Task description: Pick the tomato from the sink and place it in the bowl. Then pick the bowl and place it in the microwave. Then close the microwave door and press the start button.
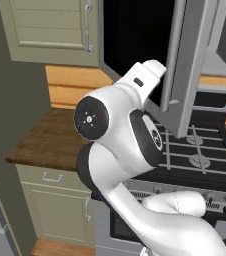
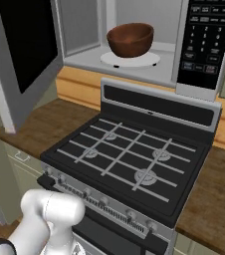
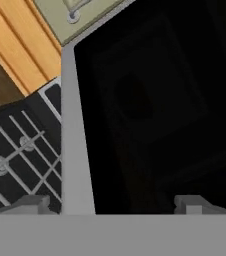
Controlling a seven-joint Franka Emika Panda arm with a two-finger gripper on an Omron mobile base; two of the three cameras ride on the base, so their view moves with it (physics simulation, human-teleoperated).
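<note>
The dark reddish-brown bowl (image 2: 130, 39) stands on the white turntable plate (image 2: 151, 61) inside the microwave (image 2: 204, 45). The tomato and the sink are out of view. The microwave door (image 2: 22, 42) hangs open to the left, and I see its black-windowed front at an angle in the left base view (image 1: 184, 70). My gripper (image 3: 112, 205) is open, its two fingertips (image 3: 33, 203) far apart with nothing between them. It faces the door's black window (image 3: 160, 100) and grey frame (image 3: 73, 130) at close range. My white hand (image 1: 146, 74) sits just left of the door.
A black-topped stove (image 2: 129, 154) with grey grates lies under the microwave. Wooden counters flank it (image 2: 40, 124), (image 1: 50, 135). A green cabinet door (image 1: 50, 27) hangs upper left, and drawers (image 1: 50, 177) sit below the counter.
</note>
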